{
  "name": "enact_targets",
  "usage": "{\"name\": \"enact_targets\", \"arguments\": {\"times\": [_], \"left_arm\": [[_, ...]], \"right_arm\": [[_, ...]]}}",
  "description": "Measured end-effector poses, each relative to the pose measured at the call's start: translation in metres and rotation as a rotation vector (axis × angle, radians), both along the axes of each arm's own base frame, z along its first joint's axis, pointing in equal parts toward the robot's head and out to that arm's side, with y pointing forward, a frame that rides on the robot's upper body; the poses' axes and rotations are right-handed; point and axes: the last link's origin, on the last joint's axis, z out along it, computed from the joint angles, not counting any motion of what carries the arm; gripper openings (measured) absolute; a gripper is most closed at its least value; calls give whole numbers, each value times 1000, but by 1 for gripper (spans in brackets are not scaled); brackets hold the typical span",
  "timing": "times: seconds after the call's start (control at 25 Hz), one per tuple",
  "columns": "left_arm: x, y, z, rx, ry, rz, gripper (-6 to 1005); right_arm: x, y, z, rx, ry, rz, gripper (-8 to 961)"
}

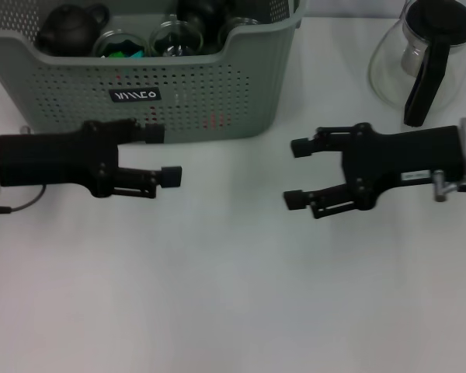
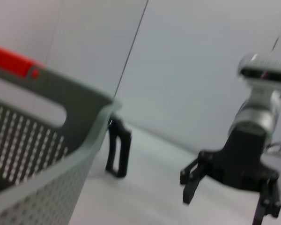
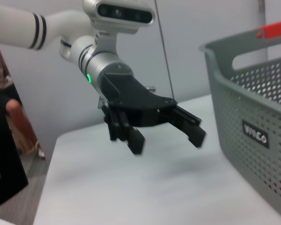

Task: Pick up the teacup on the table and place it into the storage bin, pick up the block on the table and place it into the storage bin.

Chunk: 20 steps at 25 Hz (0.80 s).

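Just in front of the storage bin (image 1: 140, 85), both the left gripper (image 1: 165, 155) and the right gripper (image 1: 297, 174) hover over the worktop (image 1: 233, 295), jaws apart, holding nothing.

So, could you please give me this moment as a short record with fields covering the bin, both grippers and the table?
storage bin: grey-green, perforated, at the table's far side; holds a dark teapot and glass cups
left gripper: open, empty, over the table before the bin
right gripper: open, empty, facing the left one
glass carafe: far right, outside the bin
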Motion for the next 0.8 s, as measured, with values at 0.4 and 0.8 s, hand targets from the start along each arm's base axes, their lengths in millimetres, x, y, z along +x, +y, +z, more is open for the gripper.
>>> {"name": "enact_targets", "arguments": {"times": [0.4, 0.8], "left_arm": [[-1, 7, -33, -36, 130, 2, 951], [0, 11, -33, -33, 149, -5, 950]], "right_arm": [[-8, 6, -30, 11, -109, 60, 916], [-5, 6, -33, 37, -109, 84, 916]]}}
